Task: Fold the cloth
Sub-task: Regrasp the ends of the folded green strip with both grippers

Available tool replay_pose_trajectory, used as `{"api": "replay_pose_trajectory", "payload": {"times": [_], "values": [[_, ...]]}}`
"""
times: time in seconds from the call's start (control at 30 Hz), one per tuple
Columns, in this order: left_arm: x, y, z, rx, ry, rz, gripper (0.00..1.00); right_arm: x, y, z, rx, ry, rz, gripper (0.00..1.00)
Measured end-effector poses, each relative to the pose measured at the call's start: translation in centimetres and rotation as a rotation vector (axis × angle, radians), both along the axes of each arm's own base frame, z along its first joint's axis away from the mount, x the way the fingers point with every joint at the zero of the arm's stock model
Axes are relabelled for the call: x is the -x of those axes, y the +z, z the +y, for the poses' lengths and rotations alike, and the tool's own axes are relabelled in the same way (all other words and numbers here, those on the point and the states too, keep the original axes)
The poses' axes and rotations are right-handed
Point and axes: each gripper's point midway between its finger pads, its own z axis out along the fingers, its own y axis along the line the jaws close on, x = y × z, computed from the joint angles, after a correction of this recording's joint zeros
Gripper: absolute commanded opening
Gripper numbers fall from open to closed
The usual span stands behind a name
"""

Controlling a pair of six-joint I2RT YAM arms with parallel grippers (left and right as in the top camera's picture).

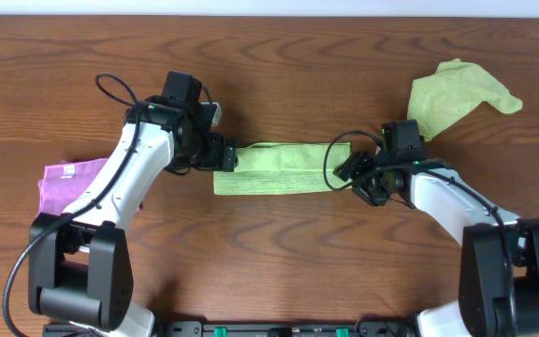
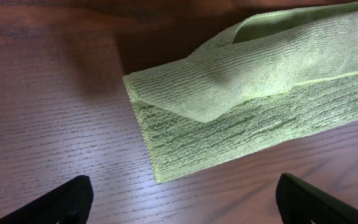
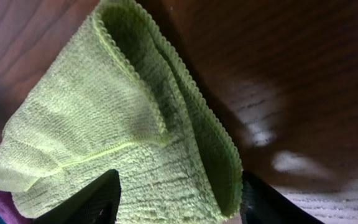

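- Left gripper (image 1: pixel 225 155), fingers wide: pinch both layers at the left end of the cloth (image 1: pixel 274 169).
- Right gripper (image 1: pixel 352 174) straddles the right end, grip unclear; align edges squarely.

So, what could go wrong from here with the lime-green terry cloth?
The top layer of the lime-green terry cloth lies skewed at its left end, so the next fold may be uneven.
The open left gripper holds nothing; a pull by the right gripper could drag the cloth.
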Motion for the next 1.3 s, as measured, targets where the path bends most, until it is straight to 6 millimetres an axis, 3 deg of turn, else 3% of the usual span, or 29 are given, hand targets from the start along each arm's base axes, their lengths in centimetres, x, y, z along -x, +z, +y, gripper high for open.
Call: {"api": "replay_pose_trajectory", "payload": {"times": [0.4, 0.43, 0.53, 0.67, 0.77, 0.9, 0.97, 1.03, 1.3], "values": [[-0.3, 0.3, -0.8, 0.045, -0.023, -0.018, 0.95, -0.4, -0.5, -0.1, 0.009, -0.004, -0.006, 0.54], [-0.3, 0.4, -0.8, 0.046, -0.022, -0.017, 0.95, -0.4, -0.5, -0.1, 0.007, -0.003, -0.007, 0.51], [-0.3, 0.4, -0.9, 0.049, -0.023, -0.017, 0.95, -0.5, -0.7, -0.1, 0.010, -0.002, -0.008, 0.29], [-0.3, 0.4, -0.9, 0.049, -0.023, -0.018, 0.96, -0.5, -1.3, -0.2, 0.017, -0.002, 0.002, 0.06], [-0.6, 0.4, -1.0, 0.053, -0.024, -0.028, 1.00, -0.4, -1.5, -0.2, 0.016, -0.005, 0.010, 0.01], [-1.0, 0.8, -1.5, 0.087, -0.025, -0.047, 0.57, -0.4, -1.5, -0.2, 0.016, -0.006, 0.010, 0.01], [-1.2, 0.9, -1.7, 0.096, -0.029, -0.054, 0.28, -0.4, -1.5, -0.2, 0.016, -0.006, 0.010, 0.01], [-1.2, 0.9, -1.7, 0.098, -0.033, -0.056, 0.06, -0.4, -1.5, -0.2, 0.016, -0.006, 0.010, 0.01], [-1.1, 0.9, -2.0, 0.103, -0.036, -0.054, 0.06, -0.4, -1.4, -0.2, 0.015, -0.009, 0.012, 0.01]]}}
